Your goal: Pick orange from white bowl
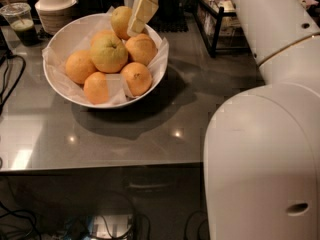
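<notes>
Grey counter (200, 84) carries the white bowl (75, 34) at far left, heaped with fruit. We find the orange (120, 20) at the bowl's far rim. The gripper (139, 15) hangs from above against its right side, so the orange lies just left of it. Spread or closed, we cannot tell.

gripper (136, 22) at white bowl's (65, 36) far side | against orange (121, 20) | bowl on grey table (150, 134)
</notes>
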